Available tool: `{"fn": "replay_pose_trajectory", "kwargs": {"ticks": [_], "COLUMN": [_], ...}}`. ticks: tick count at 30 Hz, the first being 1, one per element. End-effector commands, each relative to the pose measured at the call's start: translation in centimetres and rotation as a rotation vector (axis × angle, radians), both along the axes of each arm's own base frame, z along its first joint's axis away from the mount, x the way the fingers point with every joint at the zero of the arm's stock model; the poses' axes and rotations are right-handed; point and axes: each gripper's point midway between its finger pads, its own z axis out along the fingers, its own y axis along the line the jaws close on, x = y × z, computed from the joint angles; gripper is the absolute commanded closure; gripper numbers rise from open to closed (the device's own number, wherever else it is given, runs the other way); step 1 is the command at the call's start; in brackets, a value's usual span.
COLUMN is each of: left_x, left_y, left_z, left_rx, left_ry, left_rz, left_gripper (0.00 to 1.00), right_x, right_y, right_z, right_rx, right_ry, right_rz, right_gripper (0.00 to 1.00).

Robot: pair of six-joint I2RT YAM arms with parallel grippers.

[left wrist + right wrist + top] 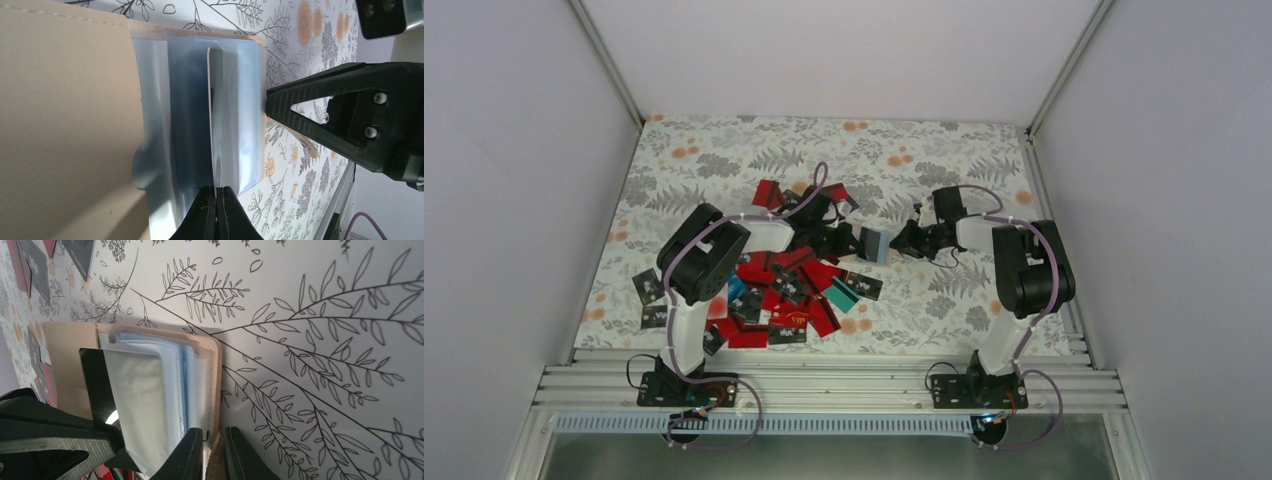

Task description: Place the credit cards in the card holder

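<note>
The left gripper has its jaws pressed tight on the edge of a black card, which sits partly inside a clear sleeve. The right gripper, jaws nearly closed, pinches the tan cover of the card holder. The holder is mid-table between the two reaching arms, beside the heap of credit cards

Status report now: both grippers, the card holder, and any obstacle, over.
Left gripper shut on black card, partly inside clear sleeve. Right gripper shut on card holder edge. No obstacle seen at the sleeve.
</note>
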Motion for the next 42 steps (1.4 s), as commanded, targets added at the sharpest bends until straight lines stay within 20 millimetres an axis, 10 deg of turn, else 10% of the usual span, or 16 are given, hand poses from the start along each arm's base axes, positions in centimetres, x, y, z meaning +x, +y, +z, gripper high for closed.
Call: {"fn": "replay_pose_trajectory", "kwargs": {"ticks": [1, 30, 42], "left_x": [-1.3, -2.0, -2.0], "left_y": [-0.2, -1.8, -1.3], "left_z": [-2.4, -3.0, -2.2], "left_rx": [0.03, 0.028, 0.042], "left_ry": [0.072, 0.103, 0.073], "left_rz": [-0.035, -0.045, -0.029], "left_gripper": [0.98, 0.97, 0.73], "right_x": [-2.0, -2.0, -1.2], "right_y": [-0.8, -0.6, -1.0], "right_z": [-3.5, -3.6, -3.2], "right_rx": [-0.079, -0.07, -0.095], "right_ry": [0.097, 0.097, 0.081], "right_rz": [0.004, 0.011, -0.003], "right_gripper": [0.85, 0.85, 0.85]}}
